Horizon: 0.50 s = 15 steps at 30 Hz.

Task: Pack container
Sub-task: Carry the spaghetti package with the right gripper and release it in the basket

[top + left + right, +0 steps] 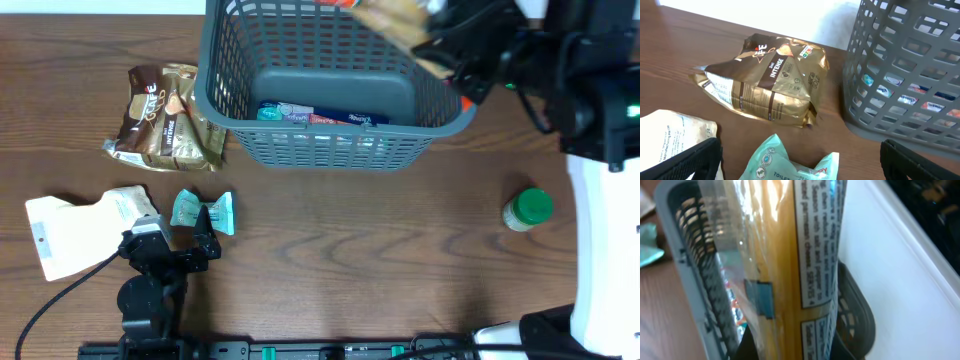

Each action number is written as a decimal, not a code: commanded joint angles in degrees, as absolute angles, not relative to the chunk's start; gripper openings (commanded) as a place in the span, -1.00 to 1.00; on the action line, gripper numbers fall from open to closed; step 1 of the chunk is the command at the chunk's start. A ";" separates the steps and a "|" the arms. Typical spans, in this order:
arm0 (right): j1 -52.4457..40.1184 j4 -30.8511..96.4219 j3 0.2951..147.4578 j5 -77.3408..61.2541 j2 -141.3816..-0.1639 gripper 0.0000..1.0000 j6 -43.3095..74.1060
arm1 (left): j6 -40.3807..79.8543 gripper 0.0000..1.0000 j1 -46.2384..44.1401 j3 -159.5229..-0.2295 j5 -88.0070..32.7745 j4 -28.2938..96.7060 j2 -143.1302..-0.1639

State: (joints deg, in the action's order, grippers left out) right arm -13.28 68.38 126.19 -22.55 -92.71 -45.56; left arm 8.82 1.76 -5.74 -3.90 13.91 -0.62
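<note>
At the far left of the wooden surface [380, 250] a white pouch [70, 230] [670, 135] lies flat. Just beside it is the left claw [178, 235] [800, 162], its two dark fingers spread as wide as they go and holding nothing. A teal packet [205, 212] [775, 160] lies between them in the wrist view, though whether the fingers touch it cannot be told.

Beyond the teal packet, towards the far edge, is a brown-and-gold coffee bag [165, 115] [770, 80]. It is crumpled and lies on its side, close to the left wall of the container [330, 150] [905, 75] [690, 255].

The container is a large dark grey basket with slotted walls. It stands upright at the far middle of the surface, its top cut off by the overhead picture's edge. On its floor against the near wall lie a few small packets [320, 115] [920, 97] in teal, blue and red, which also show through the lattice in the left wrist view.

Over the container's far right corner the right claw [440, 40] [790, 350] is pressed together on a yellow packet [390, 12] [785, 255] of clear film with printed white labels. The wrist view shows the packet running lengthwise from the fingers, with the grey lattice wall just behind it.

Further right, well apart from the container, a small jar [527, 209] with a green lid rests on the surface.
</note>
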 commanded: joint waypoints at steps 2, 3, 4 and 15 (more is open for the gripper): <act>-17.08 67.31 127.37 -19.84 -94.39 -0.98 -50.43 | 8.69 0.97 1.52 -4.82 -3.66 15.73 -0.23; -17.41 67.31 127.37 -19.57 -94.94 -0.98 -50.41 | 8.69 0.98 1.52 -4.82 -3.66 15.73 -0.23; -17.82 67.37 127.37 -19.07 -95.96 -0.97 -50.43 | 8.69 0.97 1.52 -4.82 -3.66 15.73 -0.23; -18.20 68.90 127.37 -15.53 -110.89 -0.97 -50.43 | 8.69 0.97 1.52 -4.82 -3.66 15.73 -0.23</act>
